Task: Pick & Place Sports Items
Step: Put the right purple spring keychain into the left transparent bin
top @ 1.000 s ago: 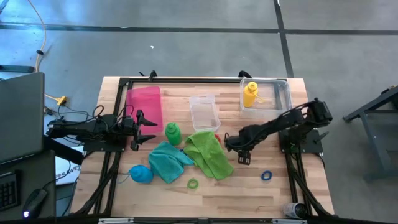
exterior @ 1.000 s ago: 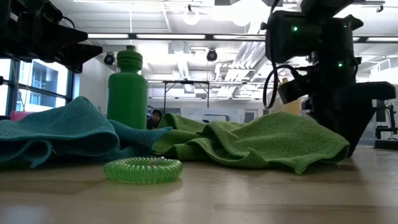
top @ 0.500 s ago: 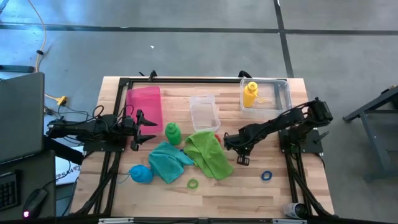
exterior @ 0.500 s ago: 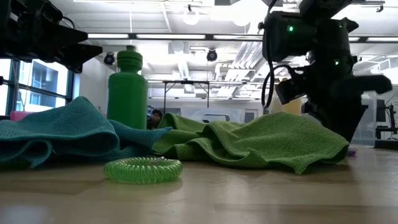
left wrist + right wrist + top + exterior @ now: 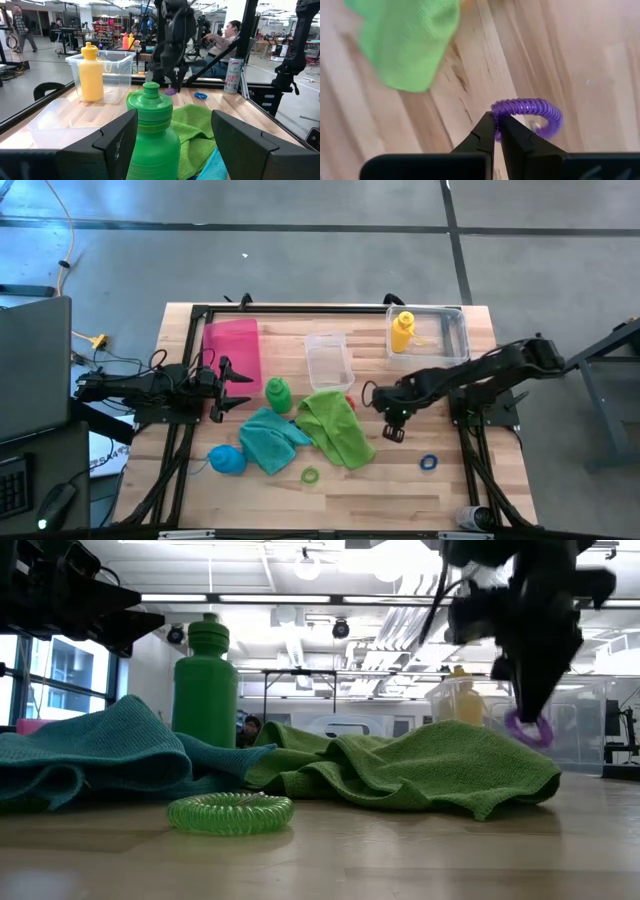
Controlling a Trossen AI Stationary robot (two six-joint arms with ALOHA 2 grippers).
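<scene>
Right gripper (image 5: 496,125) clamped on purple ring (image 5: 530,116) — above bare wood, beside lime towel (image 5: 405,40) edge

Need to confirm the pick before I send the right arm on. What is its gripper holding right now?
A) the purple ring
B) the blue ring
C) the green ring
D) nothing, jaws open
A: the right gripper is shut on the purple ring, lifted clear of the table in the low view, beside the lime green towel.
</scene>
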